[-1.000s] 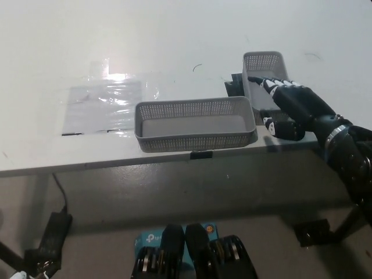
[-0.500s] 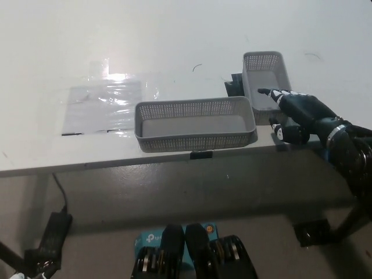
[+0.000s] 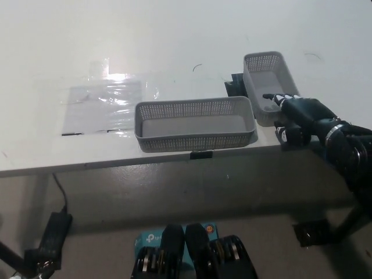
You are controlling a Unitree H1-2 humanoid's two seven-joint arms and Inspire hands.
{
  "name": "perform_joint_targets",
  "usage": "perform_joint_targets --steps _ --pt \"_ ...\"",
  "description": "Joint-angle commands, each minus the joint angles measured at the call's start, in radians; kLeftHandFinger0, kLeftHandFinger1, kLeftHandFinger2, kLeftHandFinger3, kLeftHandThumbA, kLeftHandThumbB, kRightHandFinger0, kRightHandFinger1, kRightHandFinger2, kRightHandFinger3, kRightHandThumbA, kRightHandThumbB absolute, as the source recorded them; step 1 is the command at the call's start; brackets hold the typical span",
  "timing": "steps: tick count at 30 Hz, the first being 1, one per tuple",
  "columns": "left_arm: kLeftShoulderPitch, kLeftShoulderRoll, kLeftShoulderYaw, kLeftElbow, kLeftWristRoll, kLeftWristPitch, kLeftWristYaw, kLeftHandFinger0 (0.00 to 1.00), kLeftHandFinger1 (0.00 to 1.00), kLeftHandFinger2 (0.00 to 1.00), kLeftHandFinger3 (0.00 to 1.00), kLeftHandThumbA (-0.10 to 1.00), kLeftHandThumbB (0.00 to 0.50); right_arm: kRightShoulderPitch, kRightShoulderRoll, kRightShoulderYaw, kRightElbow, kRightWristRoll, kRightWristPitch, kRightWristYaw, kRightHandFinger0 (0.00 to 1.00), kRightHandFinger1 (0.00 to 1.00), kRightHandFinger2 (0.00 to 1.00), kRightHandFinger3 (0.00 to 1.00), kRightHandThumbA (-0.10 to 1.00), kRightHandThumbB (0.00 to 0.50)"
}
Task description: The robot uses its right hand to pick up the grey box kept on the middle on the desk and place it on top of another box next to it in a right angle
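The white surface (image 3: 174, 35) fills the upper half of the view, its front edge running across the middle. A patch of clear, wrinkled film (image 3: 104, 104) lies on it at 9 o'clock from the boxes and catches a bright glare.

The long box (image 3: 195, 124) sits near the front edge at the centre, set crosswise. It is grey, open-topped, with perforated mesh walls and a plain floor, and it is empty. The short box (image 3: 266, 81) stands just beside it at 2 o'clock, of the same grey mesh, running away from the viewer, so the two lie at a right angle with near corners almost touching. A small dark object (image 3: 235, 86) lies against the short box's 9 o'clock side.

The black right hand (image 3: 299, 113) reaches in from 4 o'clock, fingers loosely spread and holding nothing, fingertips (image 3: 273, 97) at the near end of the short box. The left hand is out of view.
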Motion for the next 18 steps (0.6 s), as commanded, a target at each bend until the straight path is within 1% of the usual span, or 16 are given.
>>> perform_joint_targets --steps 1,2,4,6,7,8,9,10,11,12,13,14,15,16,17,18 --pt "0.005 0.023 0.024 -0.027 -0.003 -0.004 -0.012 0.01 0.11 0.04 0.01 1.00 0.245 -0.077 -0.006 0.018 0.015 -0.053 -0.079 -0.056 0.85 1.00 1.00 1.00 0.26 0.287" --pt "0.006 0.024 0.024 -0.028 0.000 -0.004 -0.012 0.03 0.12 0.05 0.02 1.00 0.246 -0.080 -0.008 0.028 0.015 -0.068 -0.092 -0.064 0.84 0.99 1.00 1.00 0.28 0.290" --pt "0.007 0.025 0.024 -0.029 0.002 -0.005 -0.014 0.04 0.12 0.06 0.03 1.00 0.245 -0.086 -0.008 0.037 0.019 -0.077 -0.102 -0.067 0.83 0.98 1.00 1.00 0.27 0.283" --pt "0.007 0.027 0.021 -0.034 0.005 0.006 -0.019 0.07 0.14 0.08 0.05 1.00 0.265 -0.098 -0.008 0.057 0.017 -0.104 -0.106 -0.068 0.81 0.98 1.00 1.00 0.28 0.279" --pt "0.000 0.026 0.016 -0.032 0.008 0.015 -0.021 0.07 0.14 0.09 0.06 1.00 0.249 -0.114 -0.008 0.077 0.022 -0.130 -0.104 -0.060 0.80 0.97 1.00 1.00 0.29 0.268" --pt "0.000 0.025 0.016 -0.028 0.009 0.007 -0.019 0.06 0.14 0.08 0.06 1.00 0.240 -0.123 -0.011 0.096 0.028 -0.153 -0.115 -0.061 0.79 0.96 1.00 1.00 0.28 0.259" --pt "-0.001 0.024 0.016 -0.029 0.006 0.017 -0.022 0.06 0.14 0.08 0.05 1.00 0.255 -0.132 -0.015 0.114 0.026 -0.167 -0.121 -0.046 0.77 0.93 0.99 1.00 0.27 0.243" --pt "-0.001 0.021 0.021 -0.028 -0.003 0.018 -0.022 0.01 0.14 0.07 0.03 1.00 0.240 -0.136 -0.014 0.121 0.031 -0.172 -0.121 -0.044 0.72 0.89 0.94 1.00 0.24 0.249" --pt "-0.005 0.016 0.028 -0.027 -0.015 0.021 -0.024 0.00 0.14 0.07 0.02 1.00 0.235 -0.143 -0.013 0.129 0.043 -0.179 -0.122 -0.043 0.70 0.86 0.92 1.00 0.22 0.246" --pt "-0.005 0.022 0.020 -0.029 0.004 0.003 -0.017 0.00 0.15 0.07 0.03 1.00 0.218 -0.158 -0.020 0.159 0.049 -0.209 -0.121 -0.014 0.66 0.85 0.90 1.00 0.23 0.244" --pt "-0.005 0.023 0.024 -0.029 0.000 0.005 -0.017 0.00 0.14 0.06 0.04 1.00 0.223 -0.185 -0.024 0.214 0.056 -0.271 -0.090 0.072 0.63 0.88 0.99 1.00 0.24 0.262" --pt "-0.005 0.023 0.025 -0.029 0.000 0.005 -0.018 0.00 0.14 0.06 0.04 1.00 0.223 -0.190 -0.025 0.225 0.058 -0.277 -0.084 0.081 0.63 0.88 0.99 1.00 0.24 0.262" --pt "-0.005 0.024 0.024 -0.034 0.004 0.015 -0.018 0.05 0.15 0.07 0.05 1.00 0.238 -0.201 -0.029 0.250 0.067 -0.299 -0.086 0.099 0.54 0.78 0.93 1.00 0.11 0.228" --pt "-0.004 0.026 0.024 -0.038 0.008 0.019 -0.017 0.05 0.15 0.08 0.05 1.00 0.228 -0.214 -0.030 0.279 0.086 -0.325 -0.081 0.117 0.46 0.67 0.84 1.00 0.09 0.152" --pt "-0.004 0.026 0.023 -0.039 0.009 0.018 -0.017 0.05 0.15 0.08 0.05 1.00 0.226 -0.218 -0.030 0.289 0.093 -0.331 -0.078 0.121 0.39 0.60 0.79 1.00 0.08 0.149" --pt "-0.006 0.029 0.022 -0.033 0.009 0.011 -0.018 0.09 0.15 0.08 0.05 1.00 0.256 -0.226 -0.034 0.307 0.108 -0.346 -0.082 0.117 0.12 0.30 0.52 1.00 -0.04 0.158"
